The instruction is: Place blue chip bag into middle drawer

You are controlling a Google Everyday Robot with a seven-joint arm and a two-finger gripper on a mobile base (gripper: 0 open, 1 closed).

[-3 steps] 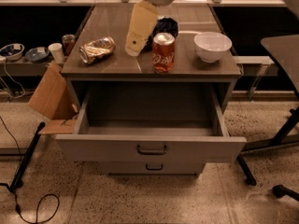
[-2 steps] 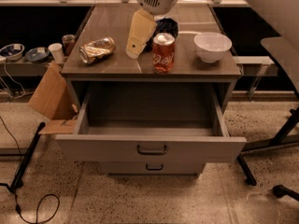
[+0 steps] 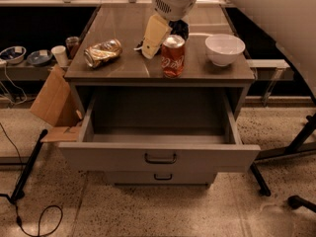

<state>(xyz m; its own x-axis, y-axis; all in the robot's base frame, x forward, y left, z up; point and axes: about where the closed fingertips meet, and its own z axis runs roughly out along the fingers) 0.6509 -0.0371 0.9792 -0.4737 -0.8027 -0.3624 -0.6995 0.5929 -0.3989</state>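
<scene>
The blue chip bag (image 3: 180, 28) lies on the cabinet top behind the red soda can, mostly hidden by my arm and the can; only a dark navy patch shows. My gripper (image 3: 156, 39) hangs from the white wrist at the top centre, its cream-coloured part held well above the cabinet top just left of the bag. The upper drawer (image 3: 158, 156) is pulled wide open below, a deep grey box with nothing in it and a dark curved handle on its front panel.
A red soda can (image 3: 173, 56) stands in front of the bag. A crushed gold-brown can (image 3: 102, 52) lies at the left, a white bowl (image 3: 224, 48) at the right. A shorter drawer front (image 3: 163, 177) is below. Cardboard (image 3: 52, 100) leans at the left.
The gripper has come a little lower and to the right, toward the chip bag. More of the white arm now fills the top right corner. The cans, bowl and drawer have not moved.
</scene>
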